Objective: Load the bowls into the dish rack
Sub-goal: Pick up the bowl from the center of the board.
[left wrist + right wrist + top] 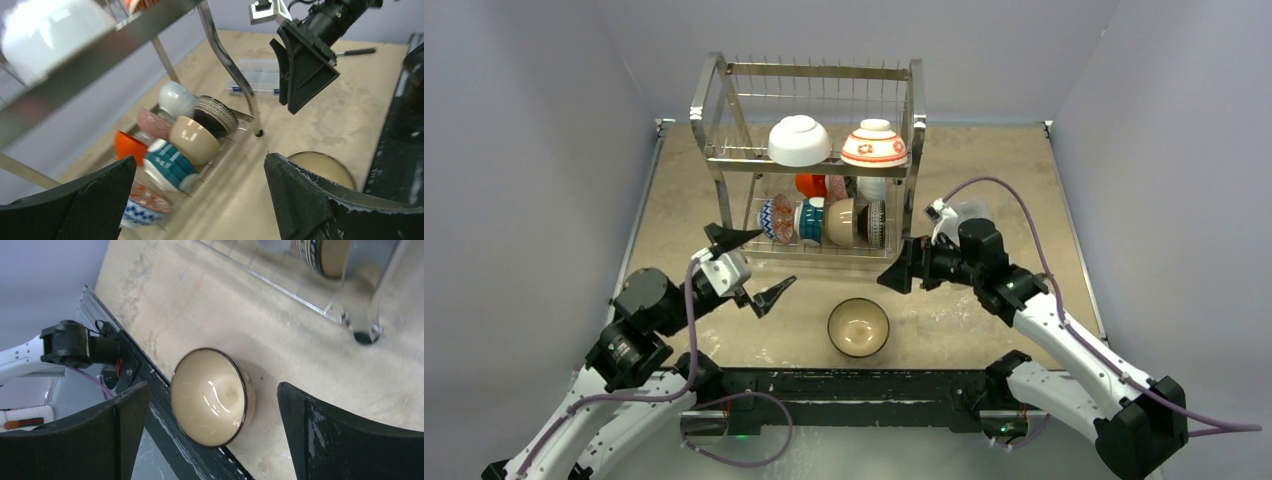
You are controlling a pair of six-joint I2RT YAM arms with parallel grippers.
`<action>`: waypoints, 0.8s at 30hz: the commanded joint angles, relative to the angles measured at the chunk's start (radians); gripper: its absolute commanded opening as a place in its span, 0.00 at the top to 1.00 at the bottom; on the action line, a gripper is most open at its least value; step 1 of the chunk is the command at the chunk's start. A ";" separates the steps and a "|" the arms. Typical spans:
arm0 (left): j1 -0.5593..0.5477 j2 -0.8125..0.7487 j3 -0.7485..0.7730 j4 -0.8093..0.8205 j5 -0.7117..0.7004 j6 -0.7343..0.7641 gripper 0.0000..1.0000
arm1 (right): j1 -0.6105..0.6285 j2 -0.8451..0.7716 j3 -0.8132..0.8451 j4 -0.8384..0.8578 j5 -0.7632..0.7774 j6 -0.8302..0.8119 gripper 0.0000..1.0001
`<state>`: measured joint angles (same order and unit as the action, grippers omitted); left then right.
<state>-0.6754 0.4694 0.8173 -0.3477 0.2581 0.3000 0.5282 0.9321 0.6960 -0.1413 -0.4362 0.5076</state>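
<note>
Nearly all the bowls sit in the rack (916,110), which stands at the back of the table (1014,200). On its top tier a white bowl (799,140) rests foot-up at the left, and a red-and-white bowl (874,146) rests foot-up at the right. The lower tier holds a front row set on edge: blue bowl, red-patterned bowl, teal bowl (810,221), tan bowl (841,222) and grey bowl (876,222), left to right. An orange bowl (810,184) and a pale bowl (872,187) stand behind them.

One cream bowl (858,327), dark at the rim, stands upright on the table in front of the rack, near the arm bases and touching nothing.

The left gripper (777,257) hangs by the rack's front-left corner, well above the blue bowl — jaws spread wide, nothing between them. The right gripper (892,268) hangs by the rack's front-right leg, up and to the right of the cream bowl — jaws equally wide and empty. Its wrist view shows that bowl framed between the two fingers, clear of both.
</note>
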 commanded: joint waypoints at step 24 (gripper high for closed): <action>-0.003 0.423 -0.582 0.457 -0.082 -1.339 0.01 | 0.046 0.146 -0.429 0.487 -0.167 0.239 0.11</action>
<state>-0.6758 0.7818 0.3183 -0.1398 0.0734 -0.8688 0.5476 1.0363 0.2642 0.1913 -0.5655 0.7132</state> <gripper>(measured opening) 0.990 0.903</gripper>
